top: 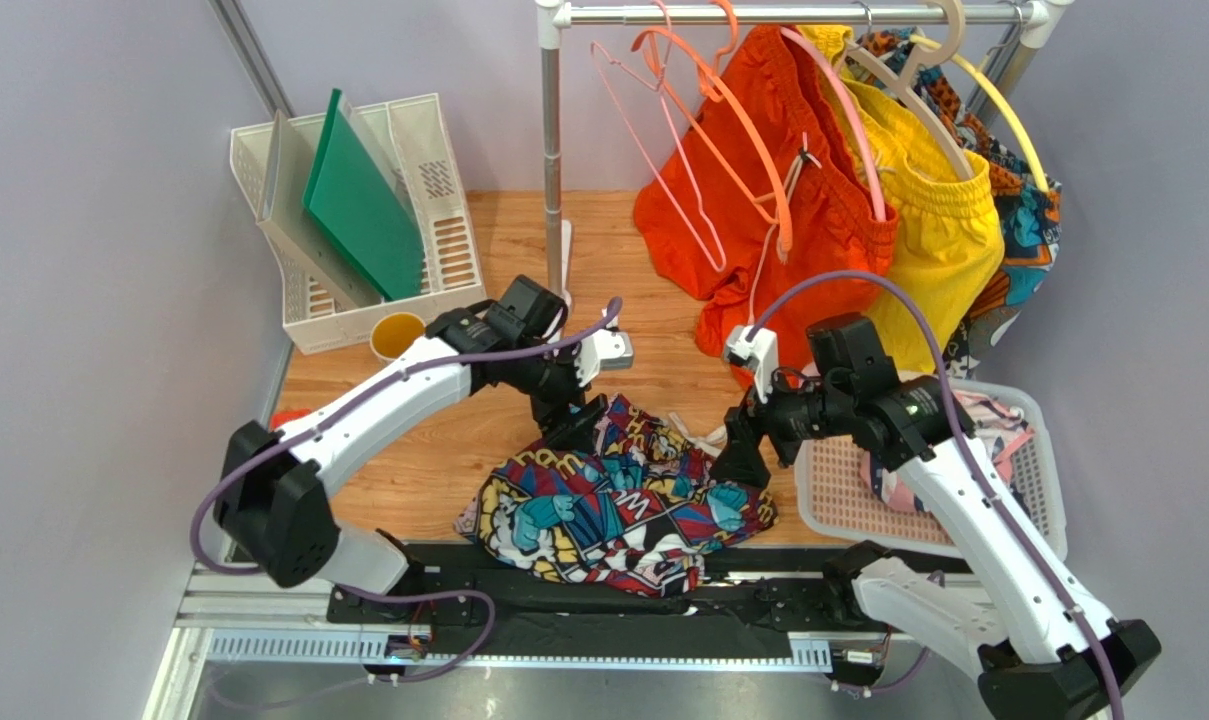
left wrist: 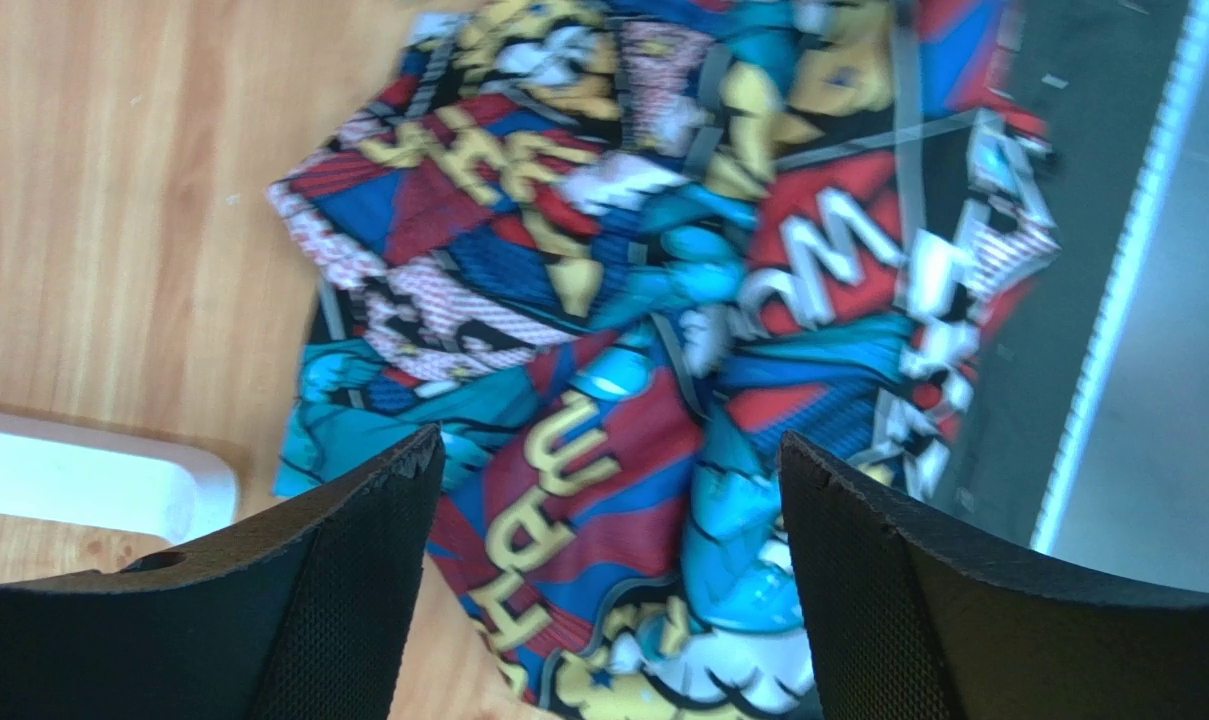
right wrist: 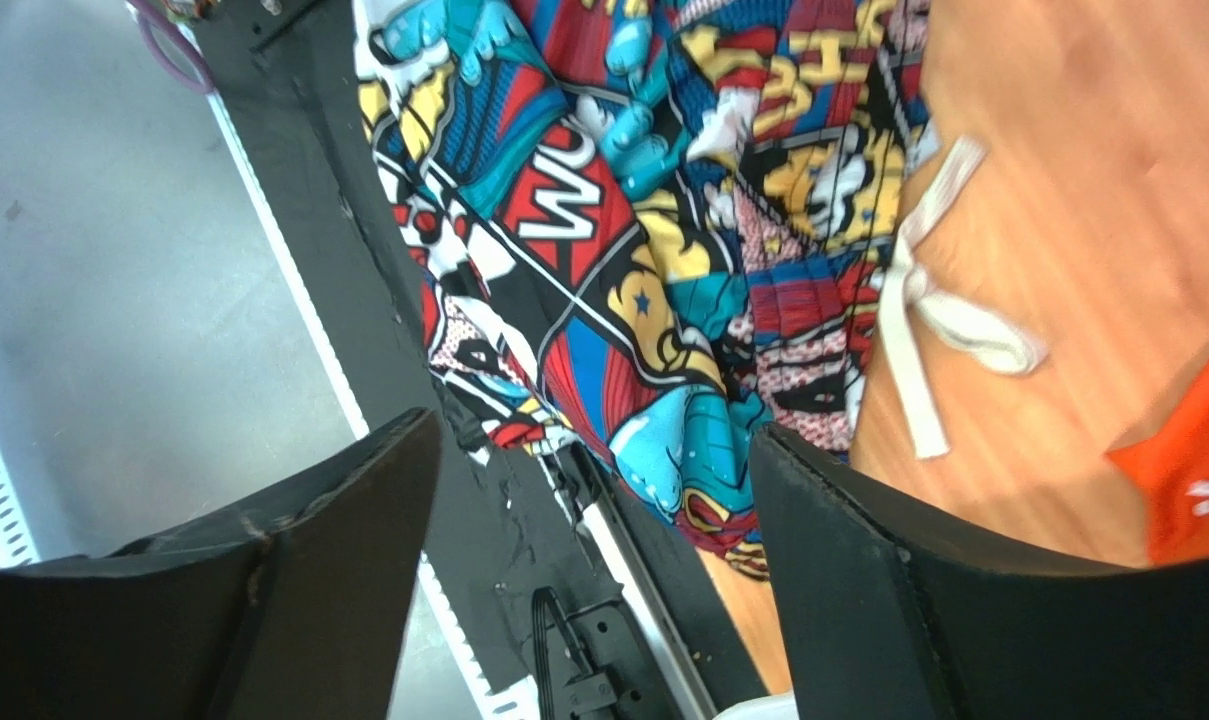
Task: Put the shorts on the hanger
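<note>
Pale lilac walls (top: pixel 99 225) enclosed a wooden tabletop (top: pixel 610 240), and a metal clothes rail (top: pixel 610 14) crossed the upper right.

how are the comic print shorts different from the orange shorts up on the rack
The comic print shorts lie crumpled on the table; the orange shorts hang from the rail. The comic print shorts are a busy mix of blue, red, yellow and black; the orange shorts are one plain colour. The comic print shorts are on no hanger; the orange shorts sit on a pink hanger. Both are loose fabric shorts.
</note>
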`<state>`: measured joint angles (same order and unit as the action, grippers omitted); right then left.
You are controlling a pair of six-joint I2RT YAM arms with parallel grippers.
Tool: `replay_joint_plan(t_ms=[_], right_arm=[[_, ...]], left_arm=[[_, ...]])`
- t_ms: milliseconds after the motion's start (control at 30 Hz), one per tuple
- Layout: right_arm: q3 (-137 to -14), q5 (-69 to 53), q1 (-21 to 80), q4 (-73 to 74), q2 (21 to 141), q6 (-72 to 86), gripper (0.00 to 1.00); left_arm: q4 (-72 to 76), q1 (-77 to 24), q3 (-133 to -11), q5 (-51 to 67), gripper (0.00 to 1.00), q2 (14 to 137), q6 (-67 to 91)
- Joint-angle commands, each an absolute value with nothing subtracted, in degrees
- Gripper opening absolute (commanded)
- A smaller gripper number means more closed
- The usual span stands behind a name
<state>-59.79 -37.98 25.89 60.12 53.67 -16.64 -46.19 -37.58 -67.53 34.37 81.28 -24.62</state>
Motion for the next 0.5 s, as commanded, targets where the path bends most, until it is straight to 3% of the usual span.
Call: replay_joint_plan(t_ms=[0, 233, 467], right_arm=[[-58.45, -35.69, 26.10, 57.74, 59.21, -14.85, 0.76], [-61.35, -32.00, 26.10, 62.49, 70.21, -24.07, 0.72], [-61.26, -27.78, 26.19, 65.21, 74.88, -28.39, 0.71]], left_arm=[[-37.88, -35.59, -68.55, 29.98, 0.84, 86.91, -19.95], [-36.91, -35.60, -73.73, 20.49, 0.83, 99.04, -22.06], [-38.67, -35.77, -83.49, 24.60, 0.86, 108.98, -18.03]])
